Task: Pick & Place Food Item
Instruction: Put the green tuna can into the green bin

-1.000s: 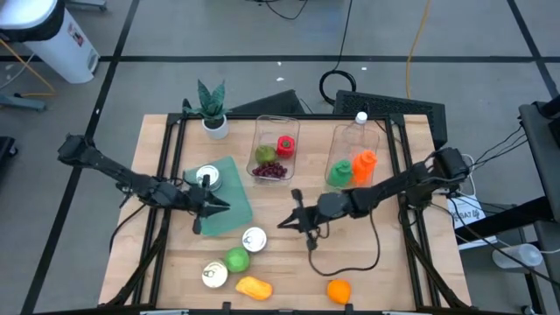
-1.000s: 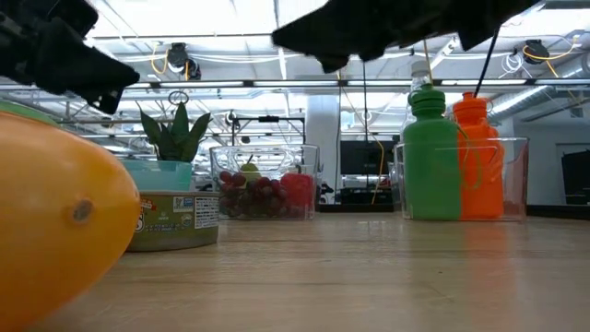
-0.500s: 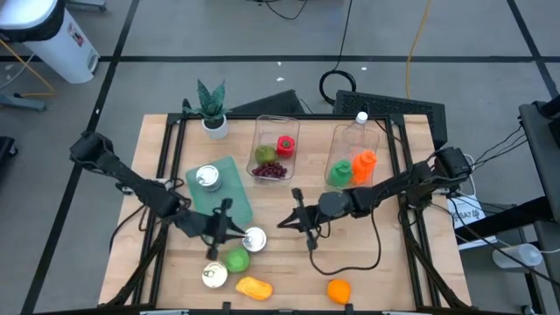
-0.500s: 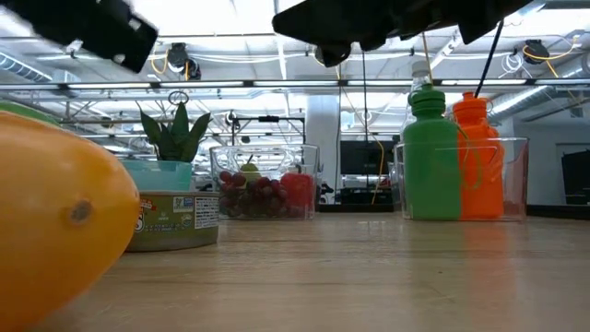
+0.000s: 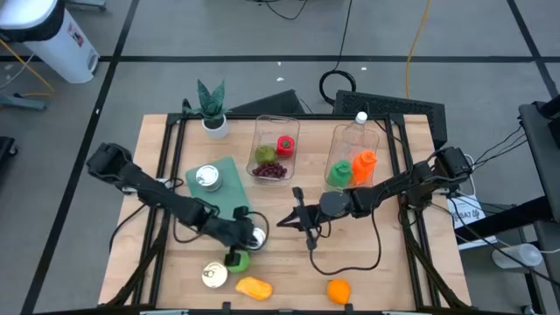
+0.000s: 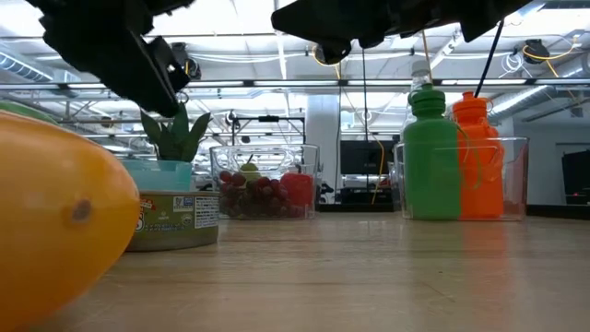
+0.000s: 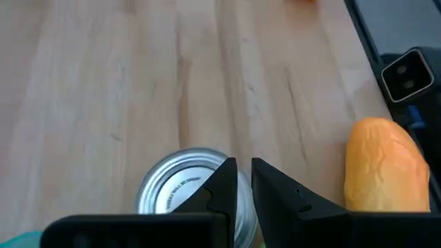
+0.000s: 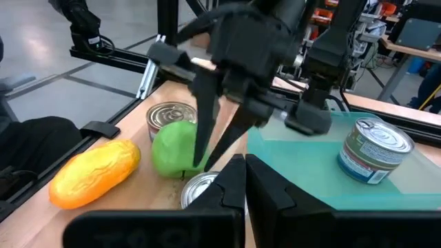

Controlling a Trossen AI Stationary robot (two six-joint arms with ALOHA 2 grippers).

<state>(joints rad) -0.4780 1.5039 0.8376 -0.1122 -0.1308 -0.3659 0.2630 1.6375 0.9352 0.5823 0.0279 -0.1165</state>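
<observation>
Since a second ago, left gripper (image 5: pixel 236 255) moved from the mat (image 5: pixel 229 210) to above the can beside the apple, fingers closed. Right gripper (image 5: pixel 284 221) waits mid-table, closed. Only the right wrist view shows the apple clearly, beside the mango (image 5: pixel 252 287).

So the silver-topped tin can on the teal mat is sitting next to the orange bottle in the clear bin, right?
Not quite. The silver-topped tin can is on the teal mat, but the orange bottle stands in the clear bin across the table, as the high view shows.
</observation>
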